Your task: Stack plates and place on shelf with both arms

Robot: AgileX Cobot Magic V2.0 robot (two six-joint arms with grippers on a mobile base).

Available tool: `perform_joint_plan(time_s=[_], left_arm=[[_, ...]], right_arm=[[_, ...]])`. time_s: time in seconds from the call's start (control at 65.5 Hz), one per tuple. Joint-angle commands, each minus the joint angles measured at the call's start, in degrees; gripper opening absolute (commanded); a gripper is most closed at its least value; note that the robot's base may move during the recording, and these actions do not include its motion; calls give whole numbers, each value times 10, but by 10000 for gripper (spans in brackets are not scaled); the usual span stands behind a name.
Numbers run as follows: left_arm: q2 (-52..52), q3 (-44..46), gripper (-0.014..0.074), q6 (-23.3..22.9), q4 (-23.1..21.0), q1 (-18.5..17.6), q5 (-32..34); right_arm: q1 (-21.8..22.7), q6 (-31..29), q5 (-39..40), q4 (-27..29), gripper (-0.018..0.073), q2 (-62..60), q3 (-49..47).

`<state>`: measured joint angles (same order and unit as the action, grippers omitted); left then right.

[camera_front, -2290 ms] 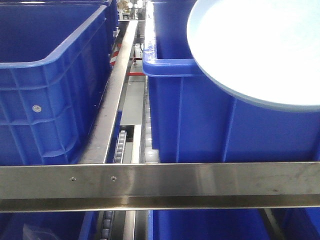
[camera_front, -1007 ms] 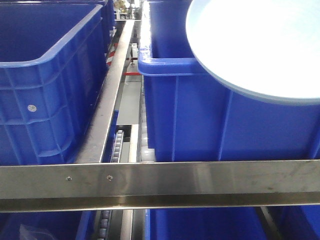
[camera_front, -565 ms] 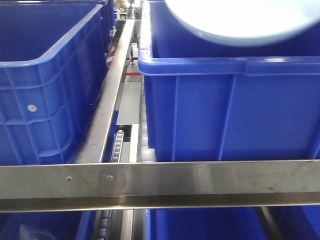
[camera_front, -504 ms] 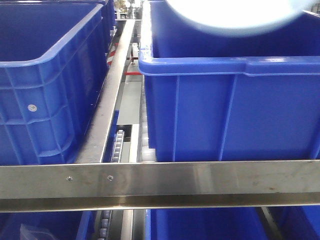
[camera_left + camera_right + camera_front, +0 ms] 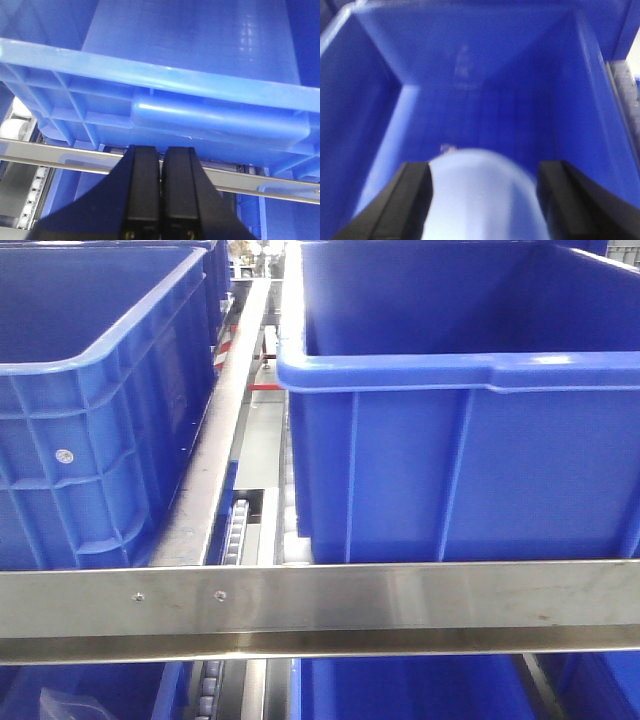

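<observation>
Blue crates (image 5: 450, 440) on a steel roller shelf (image 5: 320, 610).
Left gripper (image 5: 161, 165) fingers pressed together below a crate rim; right gripper (image 5: 482, 200) fingers spread wide, pale-blue plate (image 5: 480, 195) between them over the crate's inside.

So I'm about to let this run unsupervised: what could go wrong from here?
The pale-blue plate sits between the right gripper's widely spread fingers; whether they grip it is unclear, so it may drop or tilt into the blue bin. The left gripper, shut and empty, sits close under another bin's rim and could bump it.
</observation>
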<state>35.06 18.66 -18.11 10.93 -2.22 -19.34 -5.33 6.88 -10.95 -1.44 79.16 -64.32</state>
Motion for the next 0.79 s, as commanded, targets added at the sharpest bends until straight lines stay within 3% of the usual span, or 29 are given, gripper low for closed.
perform_joint_plan(time_s=[0.0, 0.183, 0.259, 0.382, 0.55, 0.778], left_arm=[[2, 16, 85, -4, -1, -1, 44], [2, 16, 85, -4, -1, -1, 44], [2, 16, 85, -4, -1, -1, 44], [2, 16, 85, -4, -1, -1, 44], [2, 16, 85, -4, -1, -1, 44], [2, 16, 85, -4, -1, -1, 44]], right_arm=[[4, -2, 17, -3, 526, -37, -14], [4, -2, 35, -3, 372, -125, 70], [4, -2, 53, -3, 264, -187, 130], [4, -2, 65, -3, 13, -289, 225], [4, -2, 76, -3, 32, -400, 332], [4, -2, 74, -2, 32, -452, 375]])
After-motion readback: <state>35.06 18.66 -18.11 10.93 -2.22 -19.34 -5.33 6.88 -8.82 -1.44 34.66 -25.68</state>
